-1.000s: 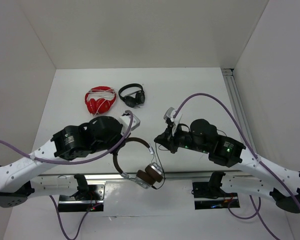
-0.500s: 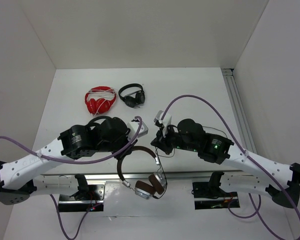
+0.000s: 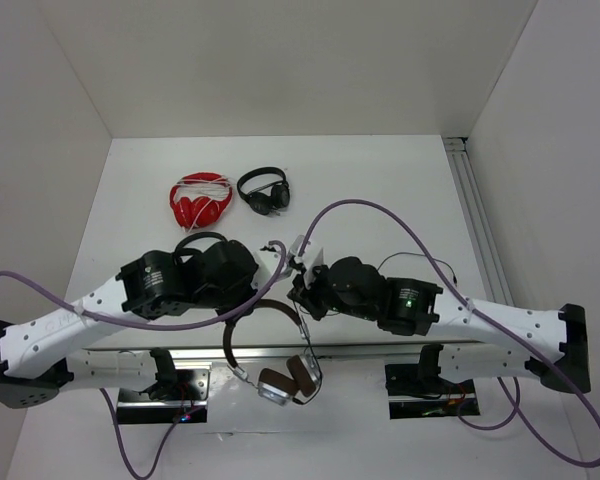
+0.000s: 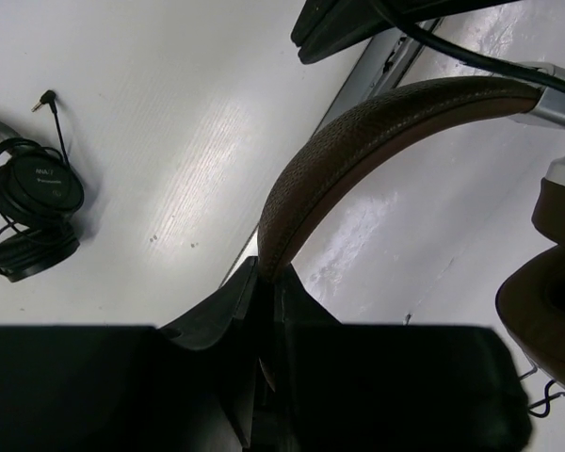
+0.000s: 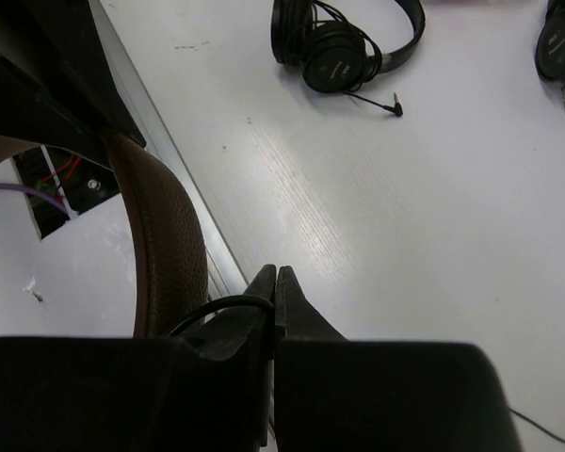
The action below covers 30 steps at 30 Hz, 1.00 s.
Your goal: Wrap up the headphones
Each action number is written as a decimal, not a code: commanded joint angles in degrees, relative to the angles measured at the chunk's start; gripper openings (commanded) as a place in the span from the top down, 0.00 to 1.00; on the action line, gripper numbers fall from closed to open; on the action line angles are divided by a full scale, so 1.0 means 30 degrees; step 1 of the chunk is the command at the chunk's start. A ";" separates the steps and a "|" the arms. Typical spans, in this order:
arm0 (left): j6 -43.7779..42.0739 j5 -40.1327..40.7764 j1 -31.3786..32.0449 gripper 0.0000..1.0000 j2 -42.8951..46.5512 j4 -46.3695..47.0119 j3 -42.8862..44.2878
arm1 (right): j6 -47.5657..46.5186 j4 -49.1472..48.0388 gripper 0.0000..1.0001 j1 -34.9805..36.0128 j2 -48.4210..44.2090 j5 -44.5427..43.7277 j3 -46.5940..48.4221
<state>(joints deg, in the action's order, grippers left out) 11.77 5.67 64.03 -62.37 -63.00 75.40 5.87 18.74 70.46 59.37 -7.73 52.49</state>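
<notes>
The headphones [image 3: 270,345] hang at the table's near edge, their brown headband [image 4: 358,141] arching up and the brown ear pads [image 3: 292,375] lowest. My left gripper [image 3: 258,300] is shut on the headband near the top of its arch. My right gripper [image 3: 298,293] sits just to its right, jaws pressed together [image 5: 276,278] on the thin dark cable [image 5: 217,306], which loops out over its left finger beside the headband [image 5: 165,235]. One silver cup and both ear pads [image 4: 546,301] show at the right of the left wrist view.
A red pair [image 3: 200,200] and a small black pair [image 3: 264,190] lie at the back of the table. Another black pair [image 3: 195,242] lies partly under my left arm. A metal rail [image 3: 380,350] runs along the near edge.
My right arm has swung left, close to the left gripper, cable still in it. The headphones have turned and their ear cups have dropped lower and to the left.
</notes>
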 commanded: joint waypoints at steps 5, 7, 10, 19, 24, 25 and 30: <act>0.0178 -0.0514 0.0131 1.00 0.2333 0.3071 0.1235 | -0.0433 -0.0124 1.00 0.0948 0.0715 -0.1409 -0.0241; 0.0178 -0.0979 0.0131 1.00 0.2567 0.3247 0.1411 | -0.0607 -0.0298 1.00 0.0948 0.0892 -0.1204 -0.0241; 0.0004 -0.1419 0.0131 1.00 0.2567 0.3247 0.1587 | -0.0784 -0.0300 1.00 0.0948 0.1419 -0.0999 0.0167; 0.0002 -0.1250 0.0131 1.00 0.3094 0.3628 0.1587 | -0.0960 -0.0971 1.00 0.0948 0.1744 -0.1145 -0.0241; 0.0703 0.0654 0.0131 1.00 0.4264 0.4123 0.1411 | -0.0960 -0.1968 1.00 0.0773 0.0924 -0.0795 -0.1176; 0.0909 0.1673 0.0131 1.00 0.4527 0.4503 0.1237 | -0.0960 -0.2173 1.00 0.0570 0.0718 -0.0794 -0.1497; 0.2167 0.3527 0.0131 1.00 0.6780 0.5940 0.0649 | -0.0784 -0.3784 0.95 -0.0894 -0.1039 0.0727 -0.2844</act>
<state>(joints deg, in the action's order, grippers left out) 12.58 13.17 64.34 -46.78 -57.69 76.29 3.99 10.61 70.35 59.05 -7.60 46.78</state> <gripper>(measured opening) 0.204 0.047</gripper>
